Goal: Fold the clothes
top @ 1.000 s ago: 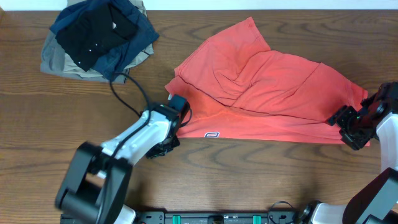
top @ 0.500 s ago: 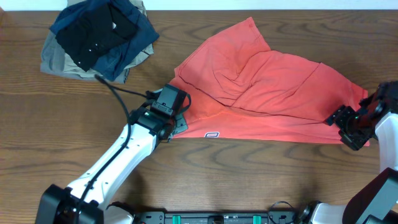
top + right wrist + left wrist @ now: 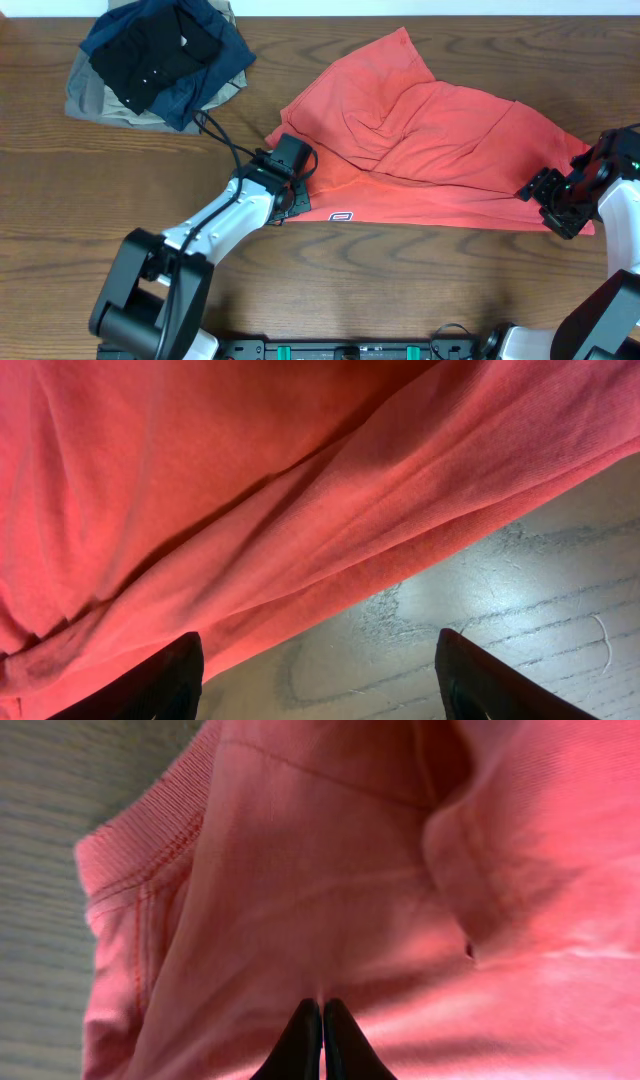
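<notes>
Left gripper (image 3: 321, 1038) — fingers pressed together, a small pucker of the coral T-shirt (image 3: 430, 150) nipped at their tips. Right gripper (image 3: 320, 680) — fingers spread wide, the shirt's edge lying just ahead of and between them, over the table (image 3: 530, 580)

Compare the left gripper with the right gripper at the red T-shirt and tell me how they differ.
Left gripper is shut, pinching the T-shirt fabric; right gripper is open wide. Left gripper is at the shirt's end nearer the dark clothes pile; right gripper is at the opposite end, over the hem and bare table. Both sit at the shirt's near edge.
</notes>
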{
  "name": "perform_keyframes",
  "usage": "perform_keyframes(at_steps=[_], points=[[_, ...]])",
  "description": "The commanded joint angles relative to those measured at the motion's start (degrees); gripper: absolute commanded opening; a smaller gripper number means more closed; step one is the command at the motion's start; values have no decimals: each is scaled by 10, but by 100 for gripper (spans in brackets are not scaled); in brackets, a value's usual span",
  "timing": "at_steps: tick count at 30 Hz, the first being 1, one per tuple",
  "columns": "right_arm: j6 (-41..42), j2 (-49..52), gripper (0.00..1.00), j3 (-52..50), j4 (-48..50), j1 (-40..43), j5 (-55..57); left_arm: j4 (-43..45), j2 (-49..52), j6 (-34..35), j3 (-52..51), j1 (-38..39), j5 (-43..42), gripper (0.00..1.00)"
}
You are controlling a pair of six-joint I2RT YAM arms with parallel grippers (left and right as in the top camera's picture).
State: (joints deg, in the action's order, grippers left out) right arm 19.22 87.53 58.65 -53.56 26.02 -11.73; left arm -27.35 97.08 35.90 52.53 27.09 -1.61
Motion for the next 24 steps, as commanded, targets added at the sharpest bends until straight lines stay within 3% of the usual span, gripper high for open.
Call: perform_keyframes(at_steps=[1, 4, 9, 13, 24], points=[[-7, 0, 72, -3, -2, -5, 3, -2, 20, -10, -1, -2, -3, 6], [-11, 0, 72, -3, -3, -5, 3, -16, 24, 0, -1, -5, 6, 6], [-11, 0, 72, -3, -2, -6, 4, -99, 24, 103, -1, -24, 90, 6], [-11, 0, 73, -3, -3, -6, 4, -134, 24, 112, -1, -47, 94, 6], [-21, 0, 76, -3, -14, -6, 37, -237, -11, 219, -2, -75, 134, 6]])
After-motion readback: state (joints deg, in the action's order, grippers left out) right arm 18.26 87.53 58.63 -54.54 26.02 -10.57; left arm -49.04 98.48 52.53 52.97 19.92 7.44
